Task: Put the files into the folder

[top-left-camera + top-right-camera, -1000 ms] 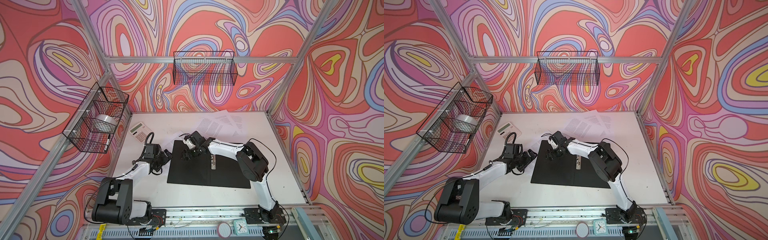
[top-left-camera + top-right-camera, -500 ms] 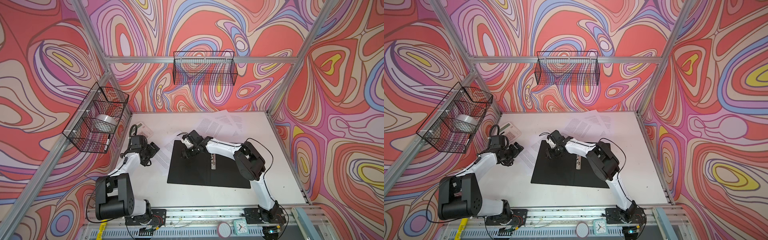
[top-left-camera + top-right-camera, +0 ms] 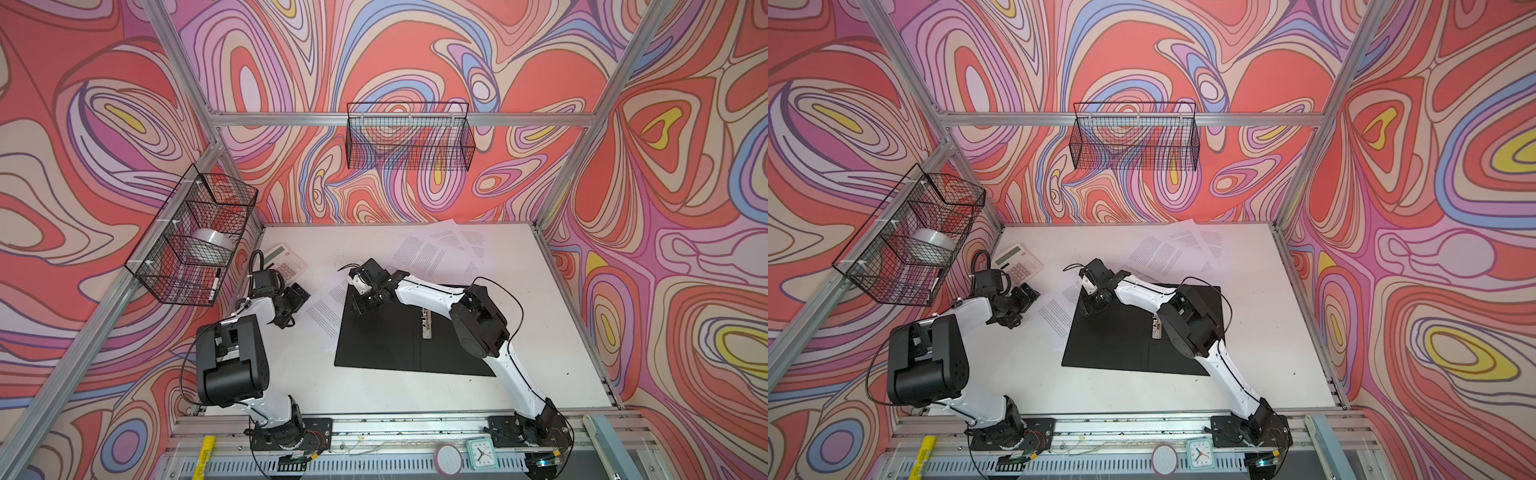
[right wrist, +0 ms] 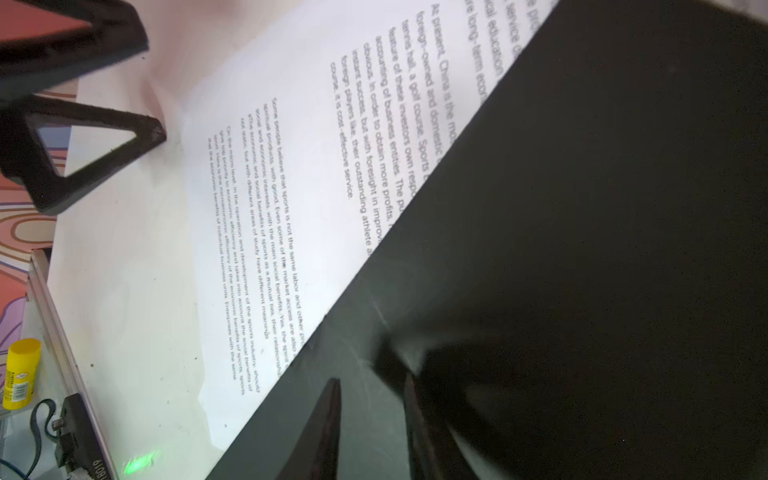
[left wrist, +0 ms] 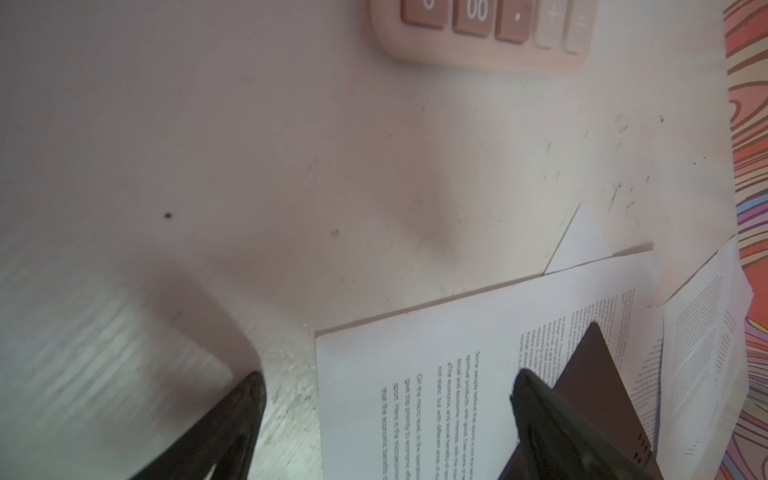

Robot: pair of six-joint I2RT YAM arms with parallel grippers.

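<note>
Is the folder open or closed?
Open. The folder lies spread flat, black inside facing up, with its metal clip showing along the middle.

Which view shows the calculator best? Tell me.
Either top view: the calculator shows its display and keypad almost whole. The left wrist view catches only one edge with a few keys, cut off by the frame. The right wrist view does not show it.

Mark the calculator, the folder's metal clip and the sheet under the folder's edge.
calculator (image 3: 291,268): in a top view, keypad.
metal clip (image 3: 426,325): in a top view, its middle.
sheet (image 3: 326,315): in a top view, printed text.
</note>
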